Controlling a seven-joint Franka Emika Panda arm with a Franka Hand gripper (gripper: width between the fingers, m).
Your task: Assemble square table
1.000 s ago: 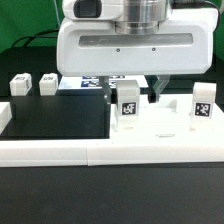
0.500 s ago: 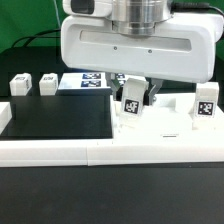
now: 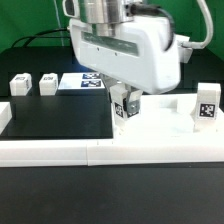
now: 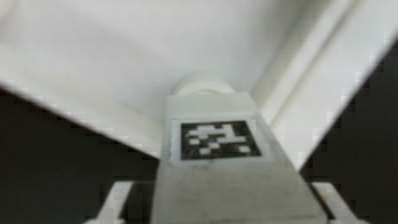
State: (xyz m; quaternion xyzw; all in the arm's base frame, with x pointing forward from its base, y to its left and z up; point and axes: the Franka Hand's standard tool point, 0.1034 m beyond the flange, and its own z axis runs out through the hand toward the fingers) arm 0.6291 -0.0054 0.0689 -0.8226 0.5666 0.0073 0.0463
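Exterior view: the arm (image 3: 125,45) fills the upper middle, its white wrist housing tilted. Its fingers (image 3: 133,100) are clamped on the held leg (image 3: 122,104), which leans slightly, tag toward the camera. The leg's lower end is at the white tabletop (image 3: 165,125), near the slab's corner on the exterior view's left; contact cannot be judged. A second leg (image 3: 207,103) stands upright on the tabletop toward the exterior view's right. A third leg (image 3: 19,84) and a fourth leg (image 3: 47,82) sit apart on the black bench (image 3: 60,115) at the exterior view's left, near the marker board (image 3: 83,82). A white border rail (image 3: 60,152) runs along the front. Wrist view: the held leg (image 4: 217,140) occupies the centre, tag visible, with the fingers (image 4: 118,203) pressed against both of its sides. Beyond it lie the tabletop (image 4: 107,60) and the dark bench (image 4: 36,150).
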